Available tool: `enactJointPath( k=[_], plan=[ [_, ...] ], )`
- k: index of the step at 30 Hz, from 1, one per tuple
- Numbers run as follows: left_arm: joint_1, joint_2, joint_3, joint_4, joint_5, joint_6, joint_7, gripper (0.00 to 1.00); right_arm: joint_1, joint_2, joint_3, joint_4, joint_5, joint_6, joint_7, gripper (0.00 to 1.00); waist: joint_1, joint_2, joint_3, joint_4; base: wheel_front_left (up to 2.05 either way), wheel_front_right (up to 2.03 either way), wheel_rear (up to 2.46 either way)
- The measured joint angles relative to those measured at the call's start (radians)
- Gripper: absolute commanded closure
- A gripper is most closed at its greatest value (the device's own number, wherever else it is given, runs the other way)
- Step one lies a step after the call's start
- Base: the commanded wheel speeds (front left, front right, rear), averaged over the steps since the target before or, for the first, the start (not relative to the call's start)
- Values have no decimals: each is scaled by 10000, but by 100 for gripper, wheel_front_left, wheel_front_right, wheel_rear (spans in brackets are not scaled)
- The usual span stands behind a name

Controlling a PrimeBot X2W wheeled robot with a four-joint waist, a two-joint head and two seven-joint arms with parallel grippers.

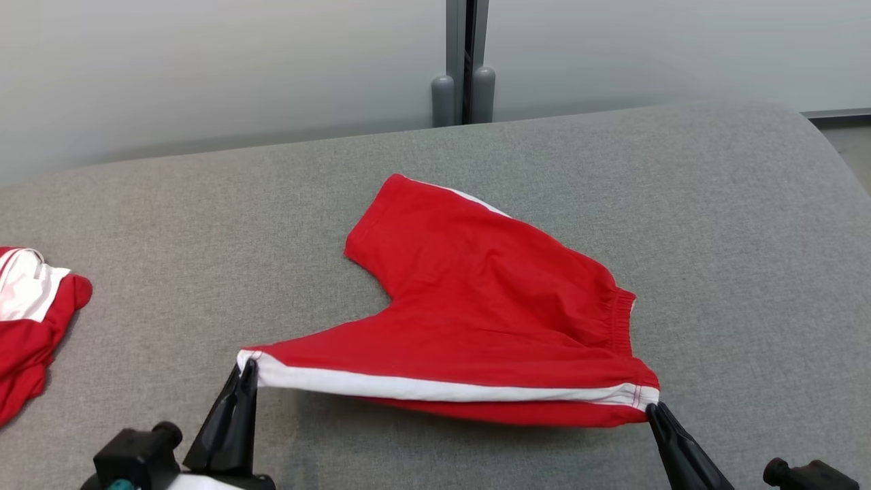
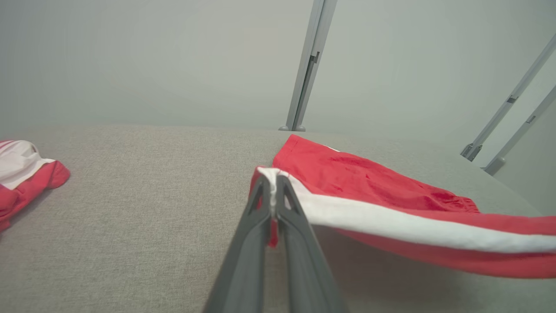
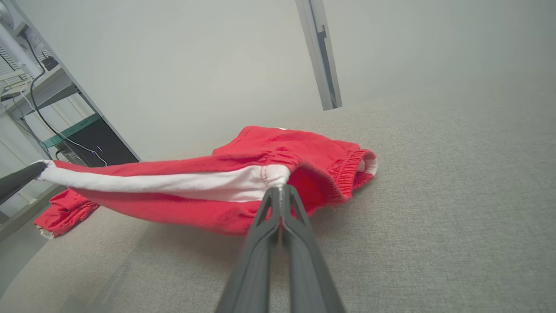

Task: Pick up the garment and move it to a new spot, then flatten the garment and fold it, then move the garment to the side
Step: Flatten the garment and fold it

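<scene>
The garment (image 1: pixel 476 299) is a pair of red shorts with a white side stripe, spread on the grey cushioned surface (image 1: pixel 714 224). Its near edge is lifted off the surface and stretched taut between both grippers. My left gripper (image 1: pixel 248 367) is shut on the leg-hem corner of the stripe; in the left wrist view the left gripper (image 2: pixel 273 184) pinches white fabric of the garment (image 2: pixel 391 187). My right gripper (image 1: pixel 651 408) is shut on the waistband corner; the right wrist view shows the right gripper (image 3: pixel 281 189) clamped on the garment (image 3: pixel 278 150) beside its elastic waistband. The far leg rests flat.
A second red-and-white garment (image 1: pixel 27 320) lies crumpled at the surface's left edge, and shows as the second garment (image 2: pixel 21 174) in the left wrist view. A grey post (image 1: pixel 465 61) stands behind the surface against a pale wall. Shelving with cables (image 3: pixel 52 108) stands to one side.
</scene>
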Motion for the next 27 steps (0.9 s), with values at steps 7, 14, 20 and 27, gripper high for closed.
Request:
enactJointPath(
  k=[7, 14, 20, 27],
  plan=[
    [-1879, 479, -42, 385, 2, -573, 316, 100, -1019, 280, -176, 433, 384, 0, -19, 100, 0, 0, 590, -80, 0, 0, 0],
    [-5112, 717, -360, 1860, -15, -1402, 646, 100, -2921, 339, -286, 1346, 761, 0, -408, 100, 0, 0, 1712, -195, 0, 0, 0],
    [-7550, 648, -805, 3883, 61, -1873, 596, 100, -4262, 581, -334, 2138, 1204, 0, -708, 100, 0, 0, 2726, -457, 0, 0, 0],
    [-9879, 426, -1465, 6452, 151, -2205, 100, 100, -5174, 790, -199, 2688, 1434, 0, -807, 100, 0, 0, 3605, -932, 0, 0, 0]
  ],
)
